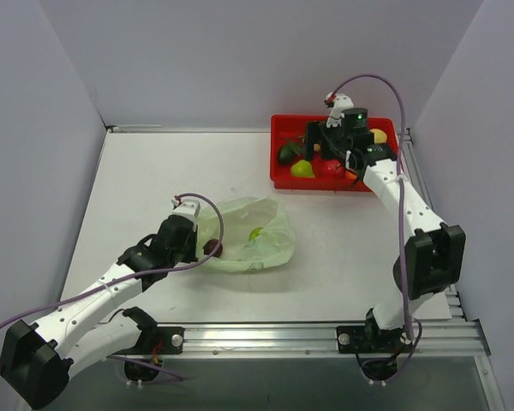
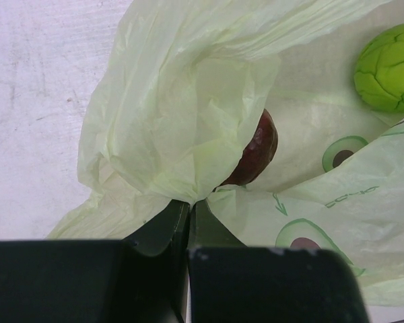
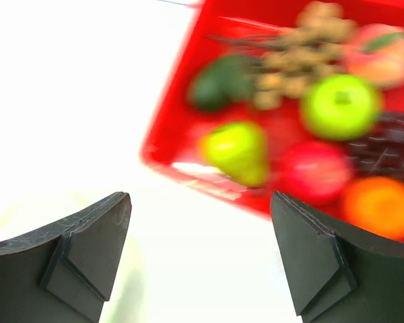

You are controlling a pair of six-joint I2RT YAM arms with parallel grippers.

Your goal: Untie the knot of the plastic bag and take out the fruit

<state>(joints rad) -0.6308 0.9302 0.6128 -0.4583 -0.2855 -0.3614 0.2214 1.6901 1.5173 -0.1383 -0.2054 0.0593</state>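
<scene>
The pale green plastic bag [image 1: 255, 233] lies open on the table; no knot shows. My left gripper [image 1: 207, 249] is shut on a bunched fold of the bag's edge [image 2: 190, 199]. Inside the bag are a dark red-brown fruit [image 2: 259, 149], which also shows in the top view [image 1: 212, 248], and a green fruit [image 2: 389, 67] [image 1: 255, 233]. My right gripper [image 1: 325, 147] hovers above the red tray [image 1: 278, 175], open and empty [image 3: 200, 202]. The tray holds a pear [image 3: 239, 149], a green apple [image 3: 341, 105], a red apple [image 3: 313, 171], an orange [image 3: 380, 205] and purple grapes [image 3: 390, 149].
The tray [image 3: 163, 134] also holds a dark green avocado [image 3: 219, 82], a tan longan cluster [image 3: 299, 57] and a pink peach [image 3: 382, 54]. Grey walls close in the table on three sides. A metal rail runs along the near edge [image 1: 325, 334].
</scene>
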